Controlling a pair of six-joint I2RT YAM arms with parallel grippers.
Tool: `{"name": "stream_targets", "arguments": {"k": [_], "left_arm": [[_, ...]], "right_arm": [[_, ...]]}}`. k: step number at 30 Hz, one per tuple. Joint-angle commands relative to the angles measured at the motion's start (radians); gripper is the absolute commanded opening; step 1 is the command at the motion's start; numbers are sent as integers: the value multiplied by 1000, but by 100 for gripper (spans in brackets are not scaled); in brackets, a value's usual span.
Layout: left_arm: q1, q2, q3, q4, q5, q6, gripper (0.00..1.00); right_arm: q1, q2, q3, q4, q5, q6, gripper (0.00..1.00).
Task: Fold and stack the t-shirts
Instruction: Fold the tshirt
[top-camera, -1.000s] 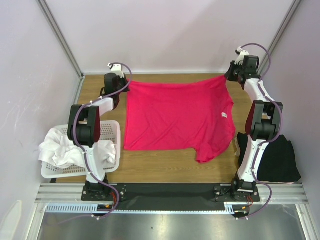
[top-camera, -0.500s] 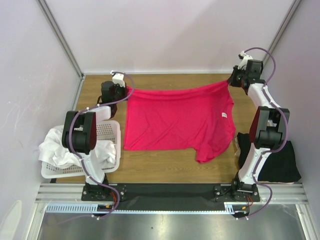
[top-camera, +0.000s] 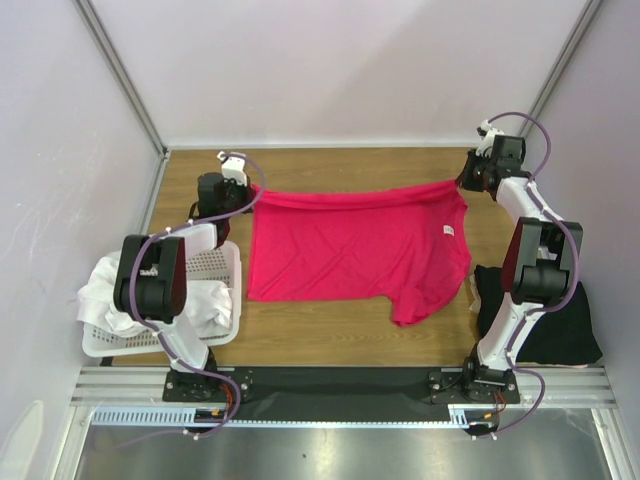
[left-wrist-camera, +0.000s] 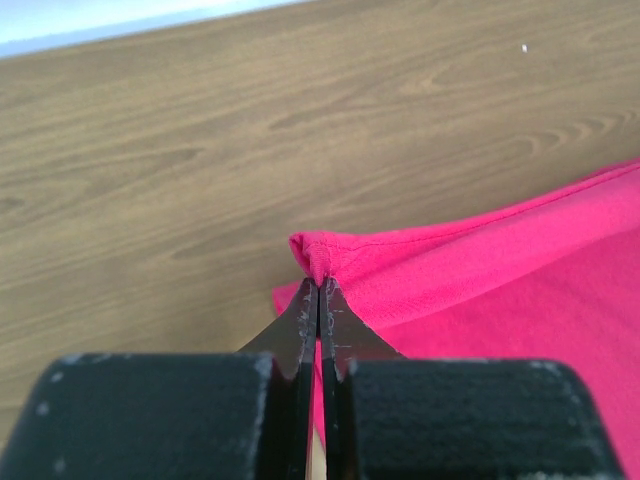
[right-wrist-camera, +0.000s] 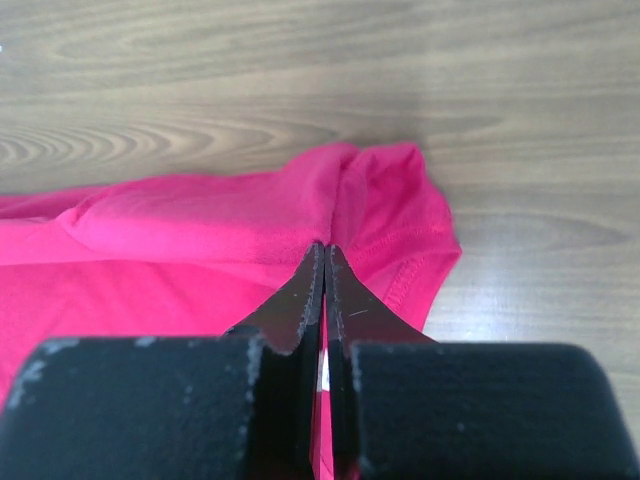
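The crimson-pink cloth t-shirt (top-camera: 360, 245) looked soft and matt, a fine knit with stitched hems. Under it the wooden table (top-camera: 330, 335) had a smooth, low-sheen grain. The white perforated plastic basket (top-camera: 222, 262) looked hard and faintly glossy, and the white cloth shirts (top-camera: 110, 295) in it were limp. The black cloth shirt (top-camera: 560, 320) was dull. The left gripper (left-wrist-camera: 318, 290) had matt black fingers (left-wrist-camera: 290, 335), pale-scuffed at the edges. The brushed metal sheet (top-camera: 350, 455) gleamed softly.

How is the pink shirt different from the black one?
The pink shirt is spread wide mid-table; the black shirt lies in a smaller heap at the right edge. The left gripper and right gripper pinch the pink shirt's far corners; no gripper holds the black shirt. Both lie on the wooden table.
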Motion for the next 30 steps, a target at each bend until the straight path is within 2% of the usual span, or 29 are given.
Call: {"name": "stream_targets", "arguments": {"k": [1,14,19,22,23,24,27,30], "left_arm": [[12,-55,-12,-24,39,29,0],[11,-61,-31,-78,49,43,0],[11,-39,4,-129,109,43,1],[9,-47,3,-143,118,40,42],[8,-74,-3,-140,118,43,79],[6,-91,-9,-138,115,54,99],[2,-159,-22,-136,92,69,100],[-1,-186,18,-149,71,23,100]], "right_arm": [[-9,-69,-16,-9,24,-18,0],[-15,-176,-168,-61,63,-3,0],[-15,-182,-183,-79,79,-2,0],[-15,-188,-185,-81,74,3,2],[-17,-193,-183,-84,65,1,20],[-15,-195,-173,-88,56,1,36],[-15,-211,-148,-116,31,8,79],[-14,-219,-105,-142,5,34,90]]}}
